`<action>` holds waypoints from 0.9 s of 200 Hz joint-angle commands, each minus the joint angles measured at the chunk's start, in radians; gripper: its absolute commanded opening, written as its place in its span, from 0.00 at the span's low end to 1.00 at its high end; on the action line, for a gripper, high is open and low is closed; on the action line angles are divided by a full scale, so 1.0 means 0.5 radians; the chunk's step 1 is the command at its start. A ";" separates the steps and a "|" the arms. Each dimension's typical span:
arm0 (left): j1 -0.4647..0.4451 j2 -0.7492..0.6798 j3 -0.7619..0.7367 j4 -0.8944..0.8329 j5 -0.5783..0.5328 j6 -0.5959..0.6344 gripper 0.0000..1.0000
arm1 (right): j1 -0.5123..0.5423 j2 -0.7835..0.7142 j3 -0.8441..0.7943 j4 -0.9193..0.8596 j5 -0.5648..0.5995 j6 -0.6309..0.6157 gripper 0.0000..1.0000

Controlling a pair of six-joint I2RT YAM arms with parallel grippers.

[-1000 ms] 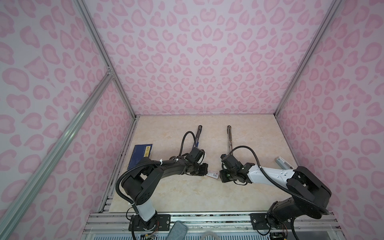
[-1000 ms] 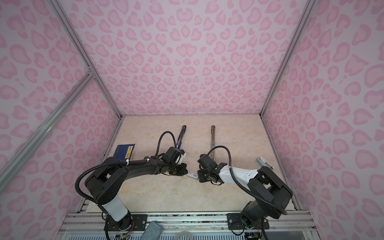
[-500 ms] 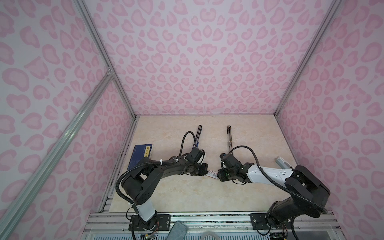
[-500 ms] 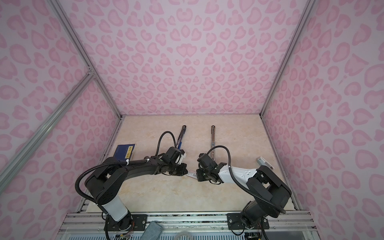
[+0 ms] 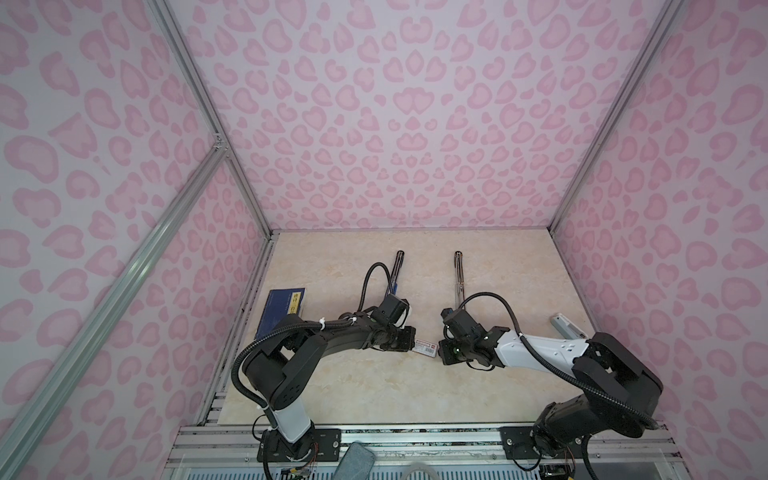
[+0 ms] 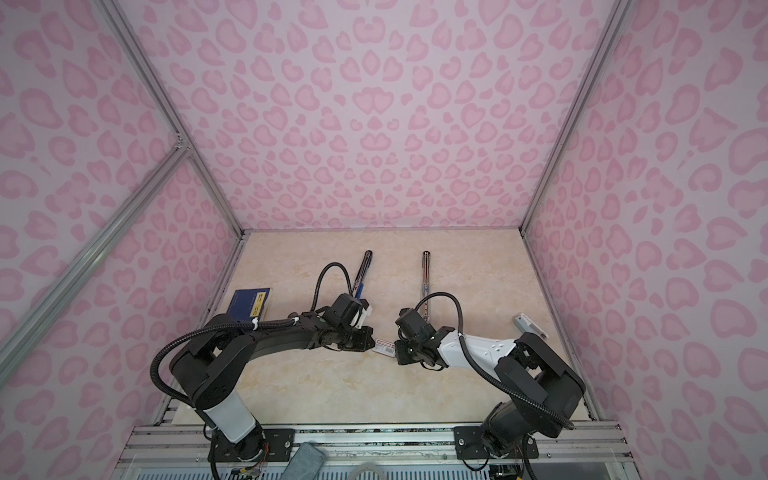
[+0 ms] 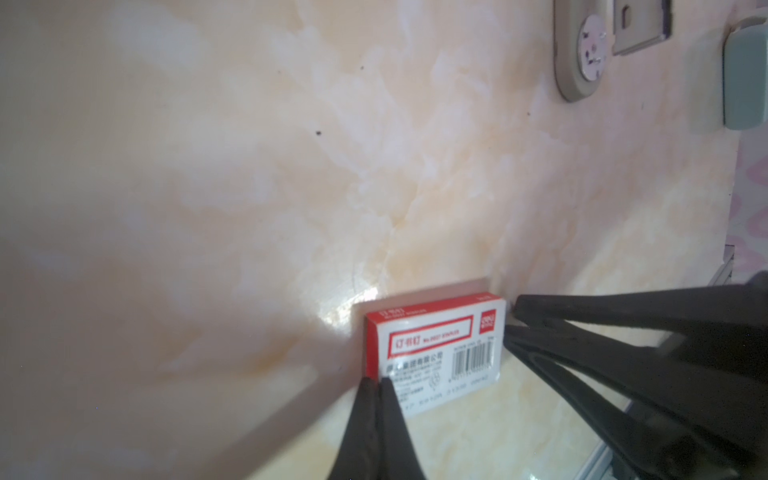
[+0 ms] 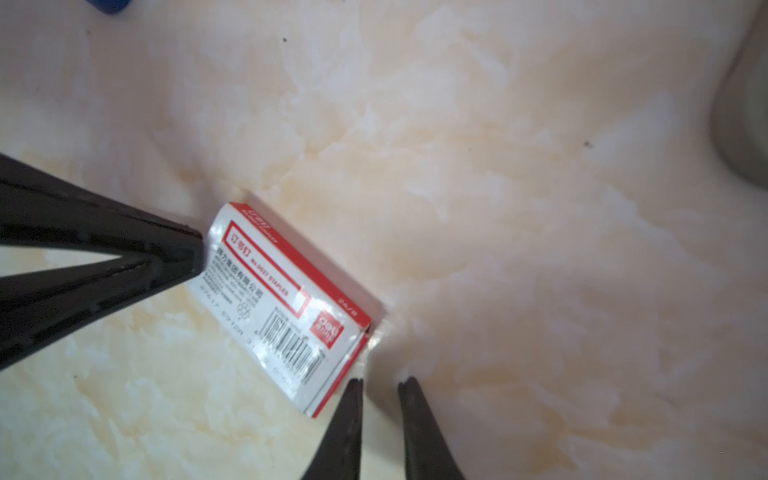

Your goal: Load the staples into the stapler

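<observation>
Centrally, glossy rectangular staple box [image 7: 436,353], marbled table [image 7: 249,166]; left claw [image 7: 375,380] closed, right claw [image 8: 381,381] ajar.

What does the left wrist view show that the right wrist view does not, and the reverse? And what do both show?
Only the left wrist view: a beige part with a round metal disc and a grey-green piece near the pink wall. Only the right wrist view: a blue object cut by the frame and a blurred grey shape. Both: the white staple box with the red label flat on the marble table, the shut left gripper at one end, the right gripper, slightly open, at the other.
</observation>
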 commanded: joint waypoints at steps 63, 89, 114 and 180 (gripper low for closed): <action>-0.003 0.006 0.011 -0.008 -0.009 0.006 0.03 | -0.009 -0.045 0.041 0.024 -0.081 0.054 0.32; -0.003 0.002 0.010 -0.005 -0.006 0.003 0.03 | -0.007 0.011 0.072 0.055 -0.102 0.057 0.32; -0.003 -0.001 0.010 -0.007 -0.009 0.003 0.03 | -0.007 0.064 0.083 0.038 -0.081 0.034 0.28; -0.003 0.005 0.010 -0.013 -0.033 0.000 0.03 | -0.007 0.057 0.021 -0.076 0.034 -0.025 0.21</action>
